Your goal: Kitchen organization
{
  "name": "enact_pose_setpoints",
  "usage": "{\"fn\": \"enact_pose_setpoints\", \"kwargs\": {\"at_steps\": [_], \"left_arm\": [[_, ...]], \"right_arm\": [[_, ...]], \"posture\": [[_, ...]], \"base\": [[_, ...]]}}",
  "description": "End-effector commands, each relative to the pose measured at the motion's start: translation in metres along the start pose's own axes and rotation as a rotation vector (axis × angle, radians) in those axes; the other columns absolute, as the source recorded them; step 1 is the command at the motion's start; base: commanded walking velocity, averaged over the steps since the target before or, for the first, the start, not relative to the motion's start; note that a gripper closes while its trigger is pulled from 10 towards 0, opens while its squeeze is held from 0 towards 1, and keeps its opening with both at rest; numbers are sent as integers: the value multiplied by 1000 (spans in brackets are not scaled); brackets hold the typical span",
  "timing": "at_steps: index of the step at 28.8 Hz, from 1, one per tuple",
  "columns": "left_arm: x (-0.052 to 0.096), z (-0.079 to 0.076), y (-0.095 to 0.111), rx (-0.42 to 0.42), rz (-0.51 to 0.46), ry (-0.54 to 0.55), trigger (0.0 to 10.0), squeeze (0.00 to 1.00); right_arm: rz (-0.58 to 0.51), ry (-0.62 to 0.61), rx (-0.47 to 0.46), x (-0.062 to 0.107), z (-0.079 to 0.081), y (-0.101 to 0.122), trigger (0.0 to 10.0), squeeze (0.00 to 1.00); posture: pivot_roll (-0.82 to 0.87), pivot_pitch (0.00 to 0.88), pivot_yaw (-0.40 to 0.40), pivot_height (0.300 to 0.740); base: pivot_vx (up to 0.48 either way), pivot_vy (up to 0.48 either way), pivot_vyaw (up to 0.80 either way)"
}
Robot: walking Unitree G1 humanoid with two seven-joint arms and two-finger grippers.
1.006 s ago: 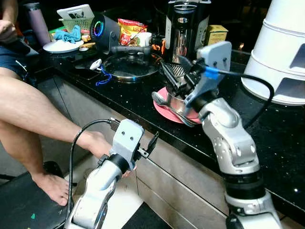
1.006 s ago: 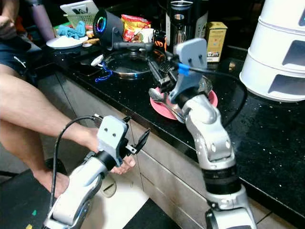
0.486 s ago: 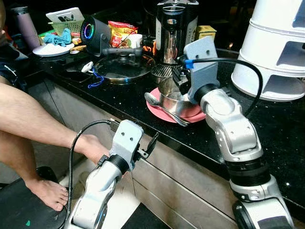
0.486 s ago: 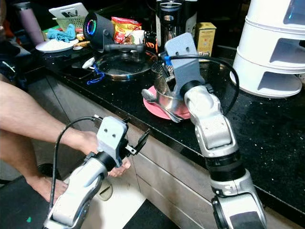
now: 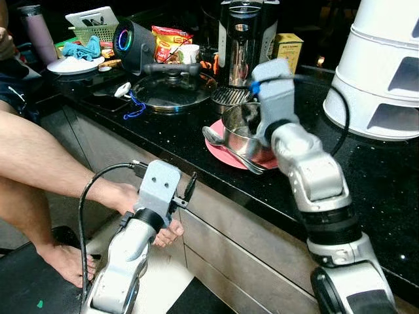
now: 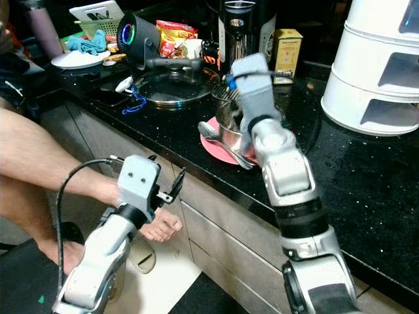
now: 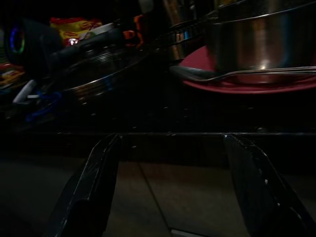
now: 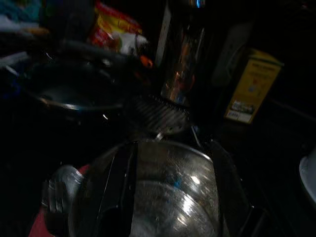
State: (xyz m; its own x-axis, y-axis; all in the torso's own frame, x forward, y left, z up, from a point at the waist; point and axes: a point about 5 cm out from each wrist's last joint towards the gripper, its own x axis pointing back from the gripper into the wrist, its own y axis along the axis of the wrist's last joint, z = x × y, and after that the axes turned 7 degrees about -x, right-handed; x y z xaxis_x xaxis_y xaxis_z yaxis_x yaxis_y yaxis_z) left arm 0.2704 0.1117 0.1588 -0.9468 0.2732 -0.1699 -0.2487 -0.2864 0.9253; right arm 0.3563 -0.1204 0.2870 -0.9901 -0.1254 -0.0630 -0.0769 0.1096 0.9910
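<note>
On the black speckled worktop (image 5: 163, 127), a steel bowl (image 5: 237, 127) sits on a pink plate (image 5: 226, 154) beside a spoon and a fork (apparently awaiting tidying), the right gripper (image 8: 168, 197) spread wide over its rim, holding nothing, while the left gripper (image 7: 170, 190) hangs open below.

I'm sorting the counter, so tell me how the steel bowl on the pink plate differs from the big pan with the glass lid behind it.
The steel bowl is deep, open-topped and sits on the pink plate near the counter edge, with a spoon and a fork lying beside it on the plate. The pan is wider, shallower, covered by a lid and stands farther back directly on the counter. Both are shiny metal.
</note>
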Motion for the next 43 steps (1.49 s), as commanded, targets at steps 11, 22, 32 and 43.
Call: {"fn": "enact_pose_setpoints", "kwargs": {"at_steps": [11,22,32,43], "left_arm": [[0,-1,2,-7,2,8,10000,0],[1,-1,2,-8,3,16,10000,0],[1,-2,2,-4,3,7,10000,0],[0,-4,3,-4,-6,-2,10000,0]], "right_arm": [[-52,36,85,-2,11,11,10000,0],[26,-75,130,-12,-3,3,10000,0],[157,-88,210,-8,-12,-16,10000,0],[195,-122,226,-6,-21,-21,0,0]], "posture": [[-29,0,3,740],[-24,0,-2,740],[-37,0,0,740],[-38,0,0,740]], "base": [[0,0,0],[0,0,0],[0,0,0],[0,0,0]]}}
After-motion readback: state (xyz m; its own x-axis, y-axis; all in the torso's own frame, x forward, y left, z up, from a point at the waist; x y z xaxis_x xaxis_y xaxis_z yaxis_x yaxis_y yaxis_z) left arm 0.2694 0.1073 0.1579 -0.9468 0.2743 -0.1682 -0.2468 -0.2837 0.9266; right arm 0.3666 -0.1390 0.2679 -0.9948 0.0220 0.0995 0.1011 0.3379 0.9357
